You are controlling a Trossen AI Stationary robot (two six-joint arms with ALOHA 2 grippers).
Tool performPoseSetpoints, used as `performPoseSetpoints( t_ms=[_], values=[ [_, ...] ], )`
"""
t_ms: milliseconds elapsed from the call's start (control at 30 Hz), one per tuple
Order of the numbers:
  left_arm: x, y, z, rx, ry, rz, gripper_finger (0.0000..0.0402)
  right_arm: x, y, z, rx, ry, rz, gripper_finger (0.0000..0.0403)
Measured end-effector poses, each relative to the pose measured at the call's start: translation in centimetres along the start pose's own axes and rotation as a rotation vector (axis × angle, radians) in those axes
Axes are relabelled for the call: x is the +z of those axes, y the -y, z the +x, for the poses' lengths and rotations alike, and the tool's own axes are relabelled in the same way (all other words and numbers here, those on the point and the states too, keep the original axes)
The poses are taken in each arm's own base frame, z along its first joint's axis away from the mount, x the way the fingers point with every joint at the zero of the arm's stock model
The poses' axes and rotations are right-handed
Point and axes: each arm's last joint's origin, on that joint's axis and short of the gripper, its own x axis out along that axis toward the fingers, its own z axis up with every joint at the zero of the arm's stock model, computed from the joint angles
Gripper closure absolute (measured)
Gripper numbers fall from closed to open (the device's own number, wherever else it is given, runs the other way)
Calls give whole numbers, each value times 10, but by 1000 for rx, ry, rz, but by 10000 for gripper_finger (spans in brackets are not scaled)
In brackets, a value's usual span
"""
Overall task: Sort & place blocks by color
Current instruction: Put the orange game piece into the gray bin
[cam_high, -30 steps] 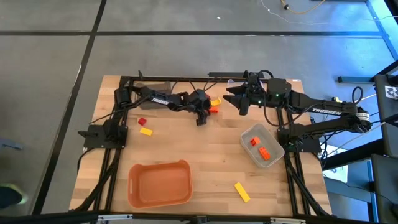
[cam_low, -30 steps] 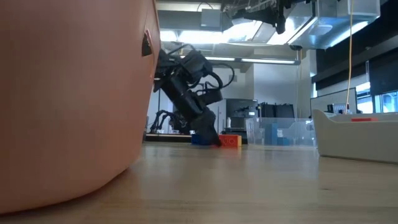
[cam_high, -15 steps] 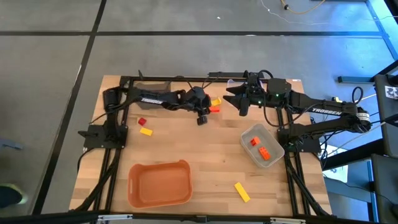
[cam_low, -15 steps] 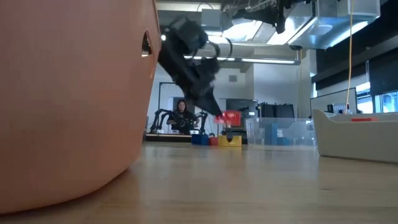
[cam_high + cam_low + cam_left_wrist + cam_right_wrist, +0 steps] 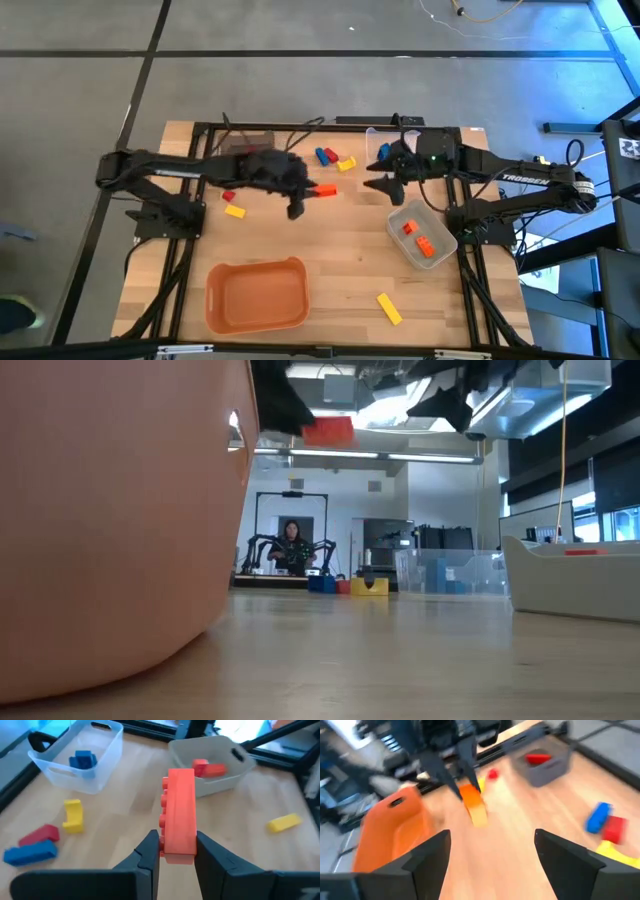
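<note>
Left gripper (image 5: 177, 851) is clamping an orange block (image 5: 179, 815) upright between its fingers, carrying it above the surface (image 5: 350, 250) near the middle. Right gripper (image 5: 378, 178) is hanging with fingers spread, holding nothing, beside the clear bin (image 5: 378, 140). Red, blue and yellow blocks (image 5: 330, 157) are lying at the far edge; two orange ones are sitting in the grey bin (image 5: 400, 215).

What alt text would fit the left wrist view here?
The left gripper fingers clamp an orange block above the wooden table. Beyond sit a clear bin holding a blue block and a grey bin holding orange blocks.
</note>
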Motion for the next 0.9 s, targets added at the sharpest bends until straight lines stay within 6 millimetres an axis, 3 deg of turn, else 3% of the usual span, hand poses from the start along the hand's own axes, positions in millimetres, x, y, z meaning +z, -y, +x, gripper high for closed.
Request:
performPoseSetpoints(
  t_ms=[167, 300, 500, 600, 900],
  values=[
    [-3, 30, -23, 20, 31, -47, 322, 1, -6, 4, 106, -2, -45, 114],
    [-4, 44, -30, 11, 59, -24, 322, -2, -17, 26, 185, -13, -55, 114],
    [-4, 40, -29, 1, 43, 86, 322, -11, -35, 72, 235, 50, -195, 114],
    [-3, 37, -28, -20, 37, 139, 322, -16, -38, 88, 197, 76, -176, 114],
    [1, 28, -33, -31, 46, 199, 322, -25, -37, 112, 162, 78, -45, 120]
  ],
)
